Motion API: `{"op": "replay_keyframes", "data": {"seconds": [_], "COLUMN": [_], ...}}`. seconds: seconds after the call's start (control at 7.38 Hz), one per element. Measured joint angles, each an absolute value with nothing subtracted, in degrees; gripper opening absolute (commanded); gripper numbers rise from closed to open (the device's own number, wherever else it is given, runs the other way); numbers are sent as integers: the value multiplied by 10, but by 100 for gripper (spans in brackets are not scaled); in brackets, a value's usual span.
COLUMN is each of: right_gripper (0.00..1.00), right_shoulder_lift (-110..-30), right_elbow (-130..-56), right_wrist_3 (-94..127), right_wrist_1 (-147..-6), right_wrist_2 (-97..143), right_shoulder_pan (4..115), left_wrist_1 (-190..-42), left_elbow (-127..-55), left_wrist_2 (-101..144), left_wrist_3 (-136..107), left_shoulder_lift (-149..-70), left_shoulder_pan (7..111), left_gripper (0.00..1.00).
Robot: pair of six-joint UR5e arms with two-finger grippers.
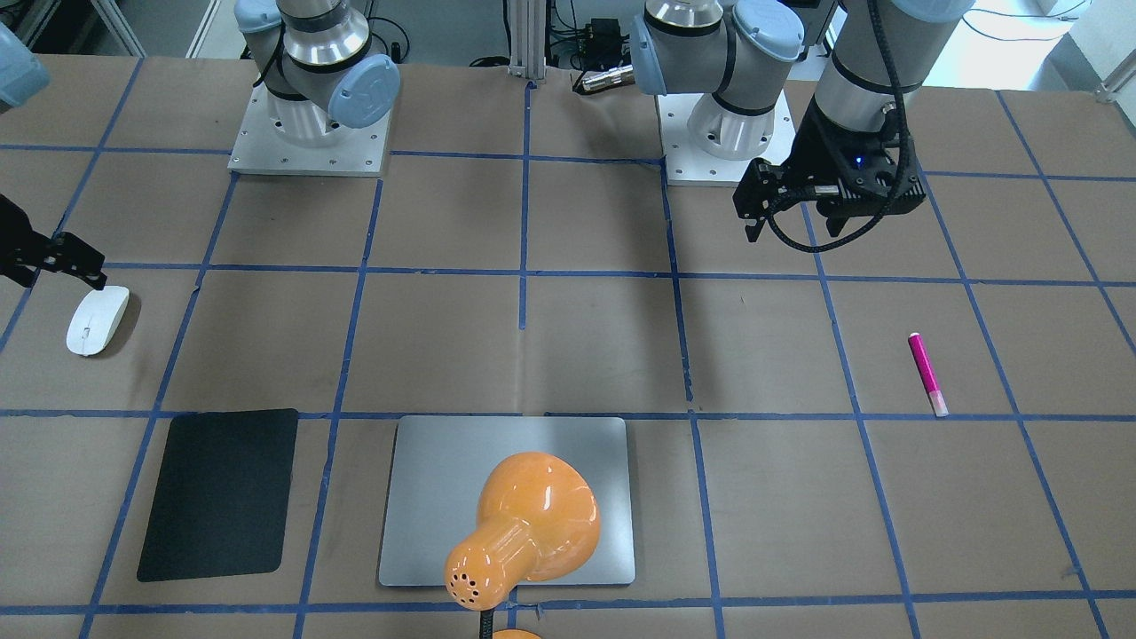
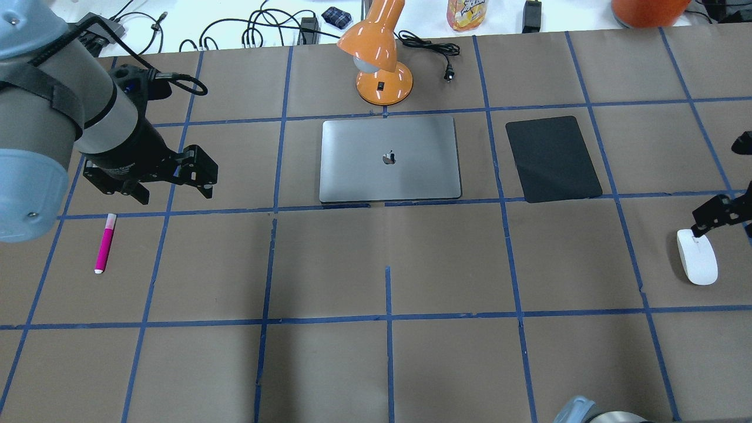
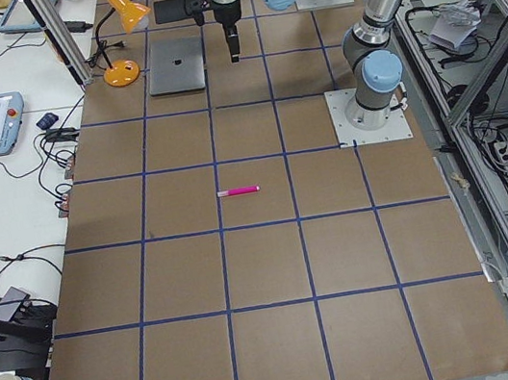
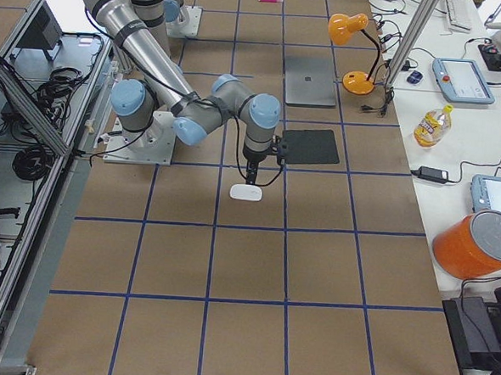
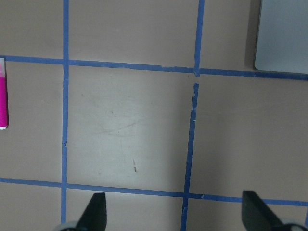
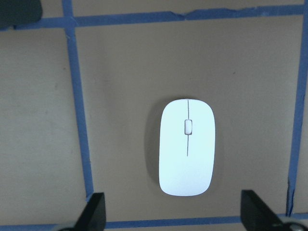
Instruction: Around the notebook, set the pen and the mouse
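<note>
The magenta pen (image 2: 105, 243) lies on the brown table at my left; it also shows at the edge of the left wrist view (image 5: 2, 94). My left gripper (image 2: 173, 194) hovers open and empty beyond the pen, between it and the notebook. The silver notebook (image 2: 390, 176) lies flat at the far middle, its corner in the left wrist view (image 5: 284, 33). The white mouse (image 2: 697, 257) rests at the far right. My right gripper (image 6: 173, 211) hangs open just above the mouse (image 6: 187, 147), which is centred between its fingers.
An orange desk lamp (image 2: 379, 59) stands just behind the notebook, its head overhanging it in the front view (image 1: 524, 524). A black pad (image 2: 552, 158) lies between notebook and mouse. A plug and cable (image 2: 446, 73) lie near the lamp. Blue tape lines grid the table.
</note>
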State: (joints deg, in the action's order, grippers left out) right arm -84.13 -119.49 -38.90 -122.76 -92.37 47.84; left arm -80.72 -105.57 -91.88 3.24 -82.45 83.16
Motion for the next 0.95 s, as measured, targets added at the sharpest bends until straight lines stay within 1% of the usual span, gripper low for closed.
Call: {"op": "replay_keyframes", "data": {"seconds": [0.14,0.27,0.68,0.95], "right_gripper": [100,100,98,86], "right_shoulder_lift": [-829,-812,-776,-763], "right_elbow": [-1226,-1238,-1245,-1245], "right_wrist_3": [-397,-407,-417,-417], "right_wrist_1": [-1284,-1315,-1352,-1370], "right_wrist_2": [-924,-924,-922,-921], "right_shoulder_pan": [470,467,465,465], "left_wrist_1": [-801,-785,-753,-744], "left_elbow": [-1064,-1077,-1112,-1121], "left_wrist_2": [-919,-918,-919,-919], "left_wrist_3": [62,83,157,209], "left_shoulder_lift": [-825,-826,-832,-846], "left_shoulder_pan": [811,783,703,644], "left_gripper": [100,100,100,100]}}
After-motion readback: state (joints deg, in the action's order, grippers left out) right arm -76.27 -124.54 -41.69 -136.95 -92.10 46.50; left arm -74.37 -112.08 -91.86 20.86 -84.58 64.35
